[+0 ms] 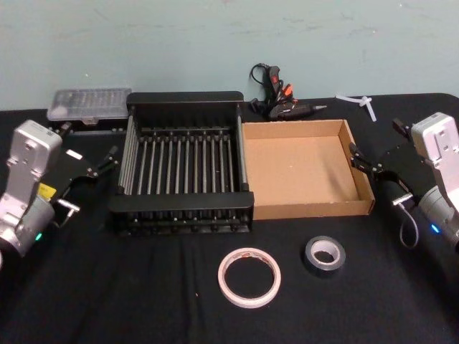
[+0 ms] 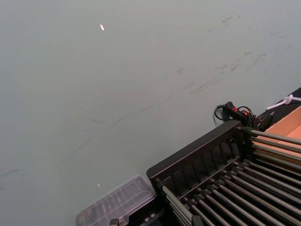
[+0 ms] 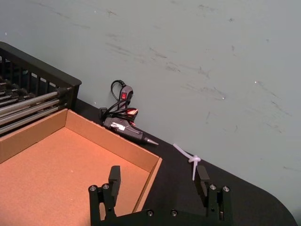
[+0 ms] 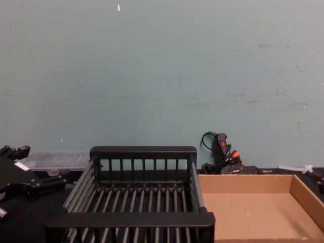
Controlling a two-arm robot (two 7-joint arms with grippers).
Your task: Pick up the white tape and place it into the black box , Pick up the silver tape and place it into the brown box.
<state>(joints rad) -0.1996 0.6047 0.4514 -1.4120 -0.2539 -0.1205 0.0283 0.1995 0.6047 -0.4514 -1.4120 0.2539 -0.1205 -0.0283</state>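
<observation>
Head view: two tape rolls lie flat on the black-clothed desk [image 1: 86, 301], near its front edge. The white tape [image 1: 249, 277], a wide thin ring with reddish marks and a large hole, sits left of the silver tape [image 1: 324, 255], a smaller, thicker grey roll with a pale core; they are apart. Behind them two boxes stand side by side, touching: the black box [image 1: 181, 204] of slatted plastic with a thick rim, and the shallow cardboard brown box [image 1: 308, 208] to its right. The left pincer [image 1: 100, 163] hovers left of the crate, the right pincer [image 1: 367, 163] at the tray's right wall; both are spread apart, grasping nothing. One black glue gun [image 1: 283, 107] and one clear plastic case [image 1: 90, 104] lie at the far edge.

Right wrist view: the pincer's two black fingers [image 3: 114, 176] straddle the tray's corner.

Chest view: both boxes look empty.
</observation>
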